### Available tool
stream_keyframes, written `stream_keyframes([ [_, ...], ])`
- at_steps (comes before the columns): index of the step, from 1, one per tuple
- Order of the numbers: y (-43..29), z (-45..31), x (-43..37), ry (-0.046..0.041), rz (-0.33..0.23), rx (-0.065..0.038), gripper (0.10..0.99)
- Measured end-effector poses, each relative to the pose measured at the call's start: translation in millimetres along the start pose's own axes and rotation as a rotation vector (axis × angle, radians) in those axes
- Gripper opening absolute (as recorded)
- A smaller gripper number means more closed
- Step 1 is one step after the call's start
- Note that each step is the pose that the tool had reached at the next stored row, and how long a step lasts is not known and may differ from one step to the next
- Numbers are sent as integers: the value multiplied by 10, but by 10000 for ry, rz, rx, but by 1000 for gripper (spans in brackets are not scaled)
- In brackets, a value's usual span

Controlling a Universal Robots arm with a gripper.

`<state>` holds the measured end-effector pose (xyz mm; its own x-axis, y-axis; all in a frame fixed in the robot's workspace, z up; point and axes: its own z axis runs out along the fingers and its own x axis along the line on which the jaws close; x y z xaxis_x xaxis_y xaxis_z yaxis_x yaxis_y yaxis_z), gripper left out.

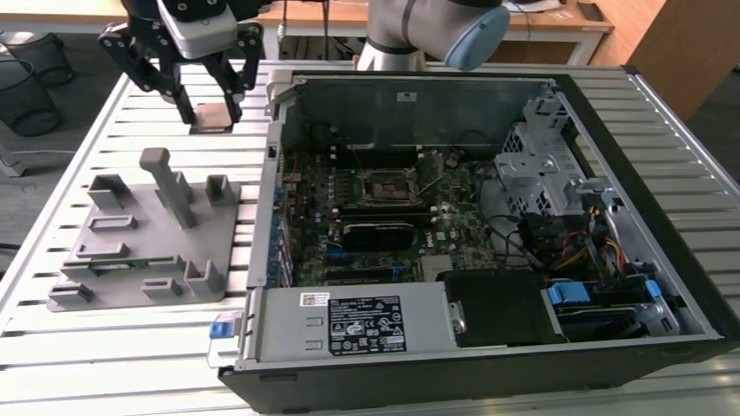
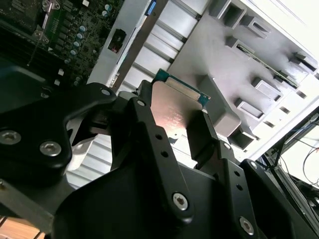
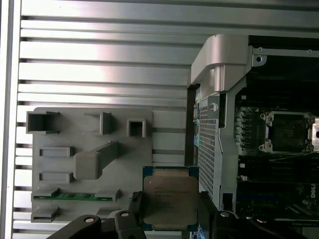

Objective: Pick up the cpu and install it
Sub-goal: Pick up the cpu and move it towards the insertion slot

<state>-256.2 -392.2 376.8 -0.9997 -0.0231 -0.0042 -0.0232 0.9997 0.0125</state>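
Cpu [image 1: 211, 116] is pinched by two opposite edges in the pincer [image 1: 210, 109], whose fingers [image 3: 133, 205] are closed to just the chip's width, leaving its shiny metal top bare in both wrist views. It hangs at the far end of the exterior view's left, over the slatted table [image 1: 127, 355], beyond the far end of the grey tray [image 1: 225, 282] and just outside the far left corner of the computer case [image 1: 275, 91]. I judge the cpu light, thin and quite stiff. Its smooth top and narrow edges offer little to grip, so it could slip or tilt if the squeeze is uneven. Its underside is likely delicate, which makes the edges the right place to hold it. Around the pincer the air looks open, with only flat slats beneath and the tray's upright posts [image 1: 156, 169] nearer the camera. Toward the exterior view's right stands the case's raised side wall, an edge that lies between the chip and the board. Inside, the square socket [image 1: 391, 184] lies low in the middle of the board, with a metal cage [image 1: 535, 165] and a knot of cables [image 1: 567, 251] well to its right. The room straight above the socket looks free, though I cannot tell whether its frame is open.
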Motion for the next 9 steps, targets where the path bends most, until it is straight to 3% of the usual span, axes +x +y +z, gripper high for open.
stream_keyframes([
  [9, -2, 0, -70, 0, 0, 1, 525],
])
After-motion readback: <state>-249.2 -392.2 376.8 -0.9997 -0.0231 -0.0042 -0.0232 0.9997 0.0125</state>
